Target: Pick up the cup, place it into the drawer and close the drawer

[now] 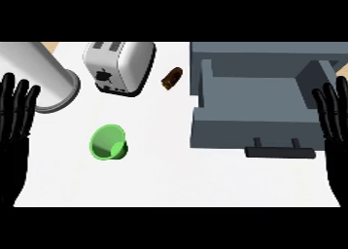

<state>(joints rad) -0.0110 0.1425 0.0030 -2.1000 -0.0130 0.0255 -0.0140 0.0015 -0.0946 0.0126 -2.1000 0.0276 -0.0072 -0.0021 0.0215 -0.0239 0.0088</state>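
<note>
green cup (109,142) sits left of the open drawer (249,131), left robot hand (12,126) and right robot hand (340,131) both spread, empty.

Green cup (109,142), grey drawer (249,132), silver toaster (127,63), white counter (169,180)

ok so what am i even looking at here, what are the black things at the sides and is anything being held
This is one picture from a humanoid robot's head, looking steeply down at a white counter. The black shapes are its hands: the left hand at the left edge and the right hand at the right edge. Both are open, fingers up, holding nothing. On the counter are a green cup, a toaster, a white cylinder, a small brown object and an open grey drawer with a dark handle.
</note>
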